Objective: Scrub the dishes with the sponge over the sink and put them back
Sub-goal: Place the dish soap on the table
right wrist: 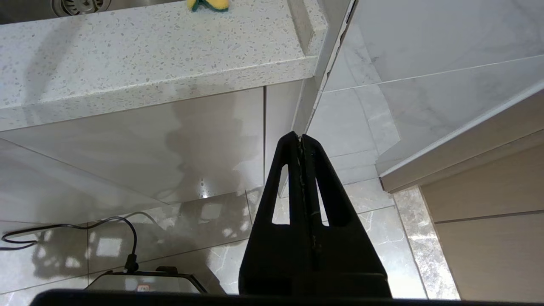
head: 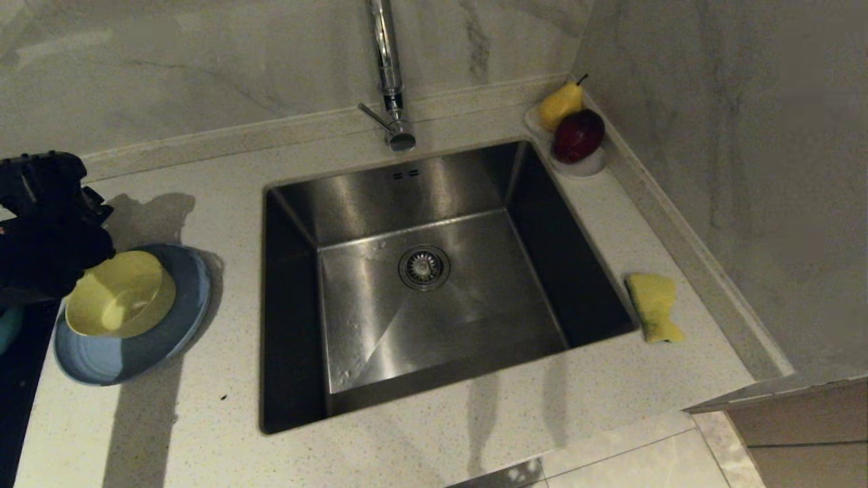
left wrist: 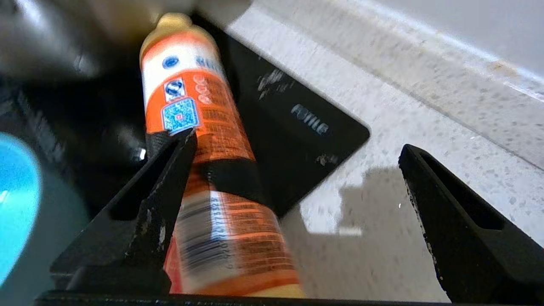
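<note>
A pale-yellow bowl point(head: 121, 293) sits tilted in the light-blue plate point(head: 129, 356) on the counter left of the sink point(head: 420, 271). A sliver of the teal bowl point(head: 5, 329) shows at the far left edge; it also appears in the left wrist view point(left wrist: 15, 199). My left gripper point(left wrist: 297, 140) hovers just behind the yellow bowl, open wide and holding nothing. The yellow sponge point(head: 654, 306) lies on the counter right of the sink, also seen from the right wrist point(right wrist: 207, 4). My right gripper point(right wrist: 301, 137) hangs shut and empty beyond the counter's front edge.
An orange-labelled bottle point(left wrist: 199, 127) lies by one left finger, over a black cooktop point(left wrist: 297, 127). A chrome tap point(head: 388, 74) rises behind the sink. A yellow pear point(head: 561, 103) and a dark red fruit point(head: 578, 135) rest on a white dish point(head: 586, 166) in the back right corner.
</note>
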